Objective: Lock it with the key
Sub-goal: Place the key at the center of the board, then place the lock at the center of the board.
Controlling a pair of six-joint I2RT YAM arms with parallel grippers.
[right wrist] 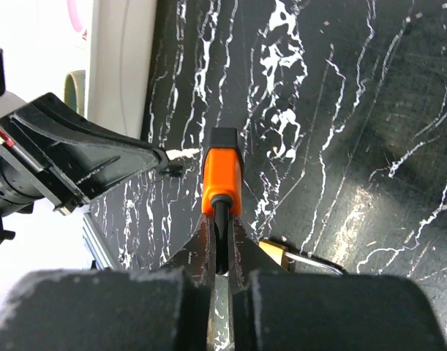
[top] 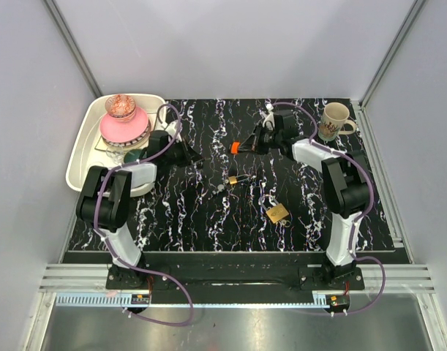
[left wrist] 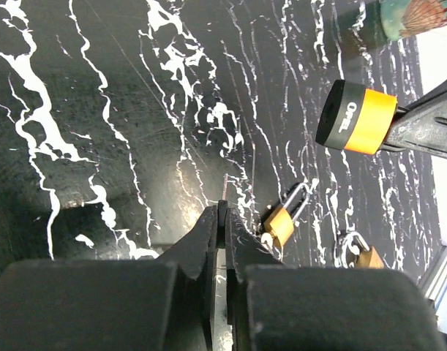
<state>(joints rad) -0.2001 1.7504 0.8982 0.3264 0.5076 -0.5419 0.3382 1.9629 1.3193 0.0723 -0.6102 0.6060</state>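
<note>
R gripper [right wrist: 222,223] pinches orange and black padlock, long axis running left-right, w/ small padlock [top: 236,179] just near of it; L gripper [left wrist: 223,216] pressed together on thin key.

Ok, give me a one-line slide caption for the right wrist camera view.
Close-up: right pincer shut on the orange and black padlock over the black marbled table, a brass padlock partly visible beside its fingers.

On the black white-veined mat [top: 208,212], a brass padlock [top: 233,179] lies at the middle, with a second brass padlock [top: 277,213] nearer and to its right. The orange and black padlock, clamped in the right gripper [top: 245,147], hangs just behind the first. A white plastic tray [top: 80,157] sits far left, a cream ceramic mug [top: 333,121] far right
</note>
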